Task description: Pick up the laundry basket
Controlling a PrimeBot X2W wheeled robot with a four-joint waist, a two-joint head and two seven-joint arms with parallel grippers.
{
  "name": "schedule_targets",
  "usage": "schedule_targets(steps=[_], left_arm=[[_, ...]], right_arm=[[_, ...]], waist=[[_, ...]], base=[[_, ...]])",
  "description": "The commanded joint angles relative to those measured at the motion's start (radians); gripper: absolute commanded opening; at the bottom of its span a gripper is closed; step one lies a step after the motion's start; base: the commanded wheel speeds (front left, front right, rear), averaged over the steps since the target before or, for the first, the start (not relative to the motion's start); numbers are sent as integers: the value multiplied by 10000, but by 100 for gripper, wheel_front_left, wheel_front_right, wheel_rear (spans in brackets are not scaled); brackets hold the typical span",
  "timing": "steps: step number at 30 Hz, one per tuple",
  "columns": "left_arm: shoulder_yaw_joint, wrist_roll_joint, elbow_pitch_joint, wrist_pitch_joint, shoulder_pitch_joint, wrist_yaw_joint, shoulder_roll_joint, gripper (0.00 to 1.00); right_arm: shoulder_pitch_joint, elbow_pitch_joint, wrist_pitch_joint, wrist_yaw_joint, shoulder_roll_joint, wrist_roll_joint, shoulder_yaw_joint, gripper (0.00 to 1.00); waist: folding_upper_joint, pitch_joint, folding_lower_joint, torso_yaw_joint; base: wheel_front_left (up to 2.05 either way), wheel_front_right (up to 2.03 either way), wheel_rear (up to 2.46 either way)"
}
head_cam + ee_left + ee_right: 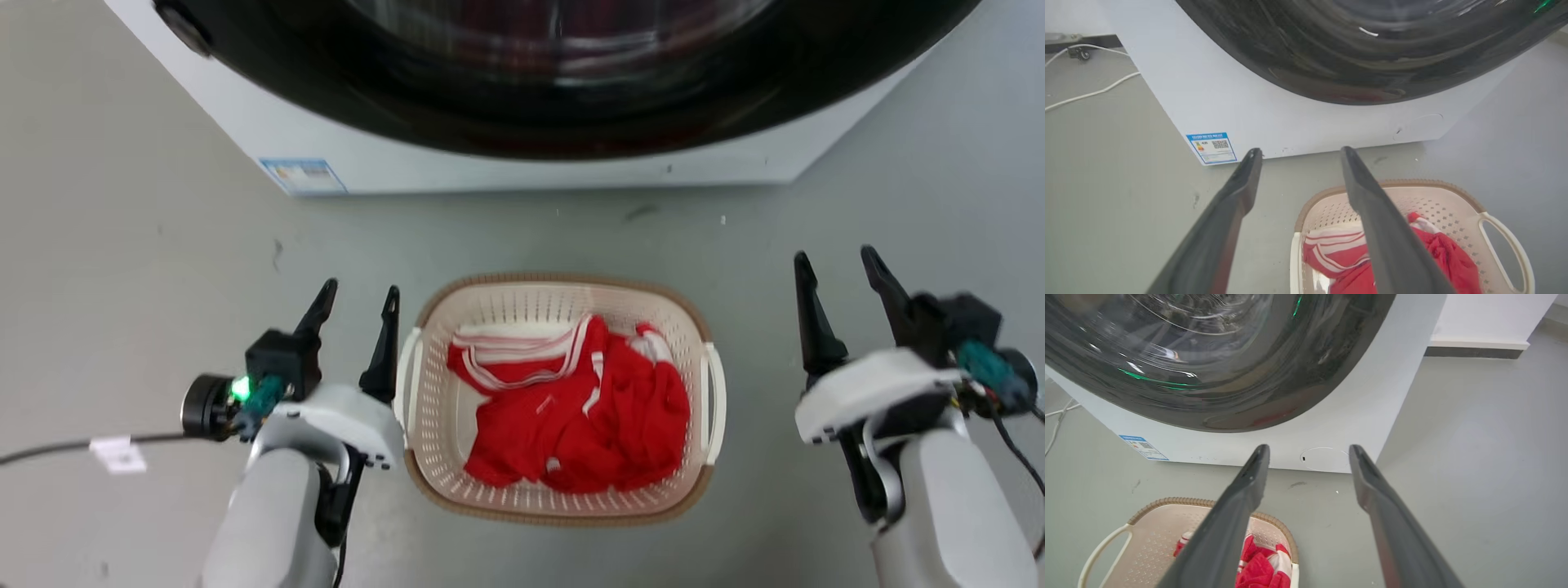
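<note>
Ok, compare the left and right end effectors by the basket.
The left end effector sits right beside the laundry basket; the right end effector stands well clear of it. The left's wrist glows green; the right's looks unlit. Both are open, empty, pointing toward the washing machine.

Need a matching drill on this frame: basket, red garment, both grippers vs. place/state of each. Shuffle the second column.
Column A
1. laundry basket
2. red garment
3. left gripper
4. right gripper

Column B
a. open, close beside a white side handle
b. open, standing apart from the basket with bare floor between
c. on the floor in front of the washing machine
d. crumpled inside the basket

Pairs: 1-c, 2-d, 3-a, 4-b
</note>
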Motion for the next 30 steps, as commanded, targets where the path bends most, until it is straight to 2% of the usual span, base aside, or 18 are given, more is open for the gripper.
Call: schedule_targets(steps=[1, 10, 16, 21, 30], left_arm=[[-45, 37, 420, -26, -403, -31, 87, 100], [-914, 27, 3495, 50, -2374, -129, 339, 100], [-1778, -443, 5047, 328, -3319, -149, 402, 100], [-2692, -1267, 5818, 908, -4008, -152, 458, 100], [-4236, -2543, 6209, 1804, -4856, -154, 702, 100]], right_arm=[[-438, 360, 103, -7, -9, -4, 42, 100], [-2201, 3584, 843, -7, -6, 759, 572, 100], [-3325, 5740, 1113, -7, -12, 1475, 1077, 100], [-4240, 7216, 1534, -7, -11, 2218, 1772, 100], [-5538, 9191, 2093, -7, -11, 2524, 2437, 100]], waist=[[0, 883, -2, -70], [0, 1980, -2, -2], [0, 2564, -2, -51], [0, 3014, -2, -1], [0, 3591, -2, 149]], base=[[0, 0, 0], [0, 0, 0], [0, 0, 0], [0, 0, 0], [0, 0, 0]])
